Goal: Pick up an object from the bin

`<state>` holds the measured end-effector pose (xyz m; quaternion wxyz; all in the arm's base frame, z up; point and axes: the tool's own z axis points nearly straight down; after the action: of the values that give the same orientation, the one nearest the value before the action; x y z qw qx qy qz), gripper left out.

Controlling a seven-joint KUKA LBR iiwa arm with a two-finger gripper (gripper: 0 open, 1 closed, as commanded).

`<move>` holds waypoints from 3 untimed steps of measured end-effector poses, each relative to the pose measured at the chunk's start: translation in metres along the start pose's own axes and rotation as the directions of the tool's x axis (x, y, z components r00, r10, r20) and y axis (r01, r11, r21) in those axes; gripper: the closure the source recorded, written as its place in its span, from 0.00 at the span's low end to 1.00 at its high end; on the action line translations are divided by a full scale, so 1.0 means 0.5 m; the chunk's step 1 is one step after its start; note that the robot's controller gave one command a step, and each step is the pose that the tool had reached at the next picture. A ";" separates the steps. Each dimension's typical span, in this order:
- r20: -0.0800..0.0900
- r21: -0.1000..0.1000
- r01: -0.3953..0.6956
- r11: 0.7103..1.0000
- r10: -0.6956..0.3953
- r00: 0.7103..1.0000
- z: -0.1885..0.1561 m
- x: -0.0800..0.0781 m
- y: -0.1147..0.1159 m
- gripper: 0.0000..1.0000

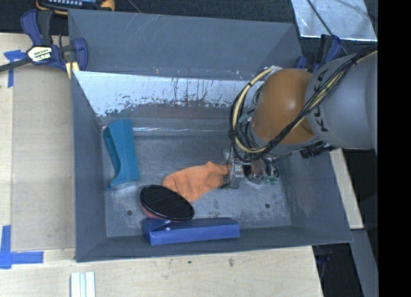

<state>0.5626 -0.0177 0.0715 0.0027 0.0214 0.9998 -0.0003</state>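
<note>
The arm [350, 106] is in over the bin [192, 38] from the right, its rounded orange cover [282, 106] over the right half of the floor, with a bundle of yellow and black cables [243, 106] looped round the cover's left side. Below that cover sits the tool [235, 175], low down, right at the bin floor.

And where is it? Up against the right end of an orange cloth [192, 182] — a crumpled, soft piece lying across the middle of the floor, wide at its left end and narrowing toward the tool. The cloth's tip meets the metal of the tool there, but whether the tool is open, closed or pinching that tip, I cannot tell from this angle; the wrist hardware hides too much.

Around it, four things in all, spread out, no heap. A light blue plastic piece [122, 151], long and slightly curved, lies on the left side of the floor, well apart from the tool. A black oval thing [167, 203] with a hint of red under its left edge sits just in front of the cloth's wide end, touching or overlapping it. Along the front wall lies a dark blue bar [192, 231], long and flat — its left end is tucked just under the black oval.
</note>
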 end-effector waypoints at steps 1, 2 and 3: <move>0.000 0.000 0.000 1.000 0.000 1.000 0.000 0.000 0.000 1.00; 0.000 0.000 0.000 1.000 0.000 1.000 0.000 0.000 0.000 1.00; 0.000 0.000 0.000 1.000 0.000 1.000 0.000 0.000 0.000 1.00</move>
<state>0.5627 -0.0177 0.0715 0.0027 0.0213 0.9998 -0.0003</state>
